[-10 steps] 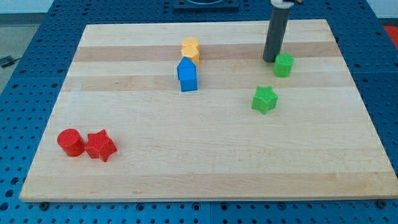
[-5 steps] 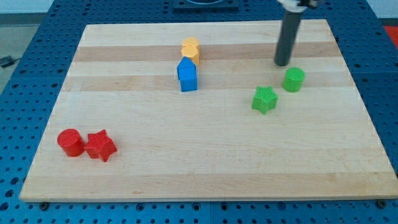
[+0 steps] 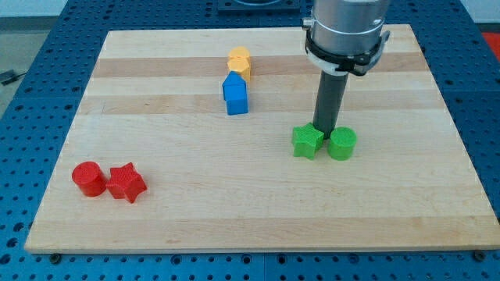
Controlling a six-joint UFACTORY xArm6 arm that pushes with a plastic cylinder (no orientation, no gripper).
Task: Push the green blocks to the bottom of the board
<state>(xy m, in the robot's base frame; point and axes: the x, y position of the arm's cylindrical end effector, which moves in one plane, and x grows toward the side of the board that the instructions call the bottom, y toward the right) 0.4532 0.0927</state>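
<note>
Camera view, green pair: green star block (image 3: 307, 141) and green cylinder (image 3: 341, 144) side by side, right of centre, apparently touching.
Tip: my tip (image 3: 326, 129), a bare rod gripping nothing, just above their seam.
Room: bare board (image 3: 258, 211) below them down to the bottom edge.
Orientation: pair's long axis runs left-right.

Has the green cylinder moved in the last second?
Yes. The green cylinder has slid toward the view's bottom, away from the board's top edge, and now sits beside the green star, with my tip just above both.
</note>
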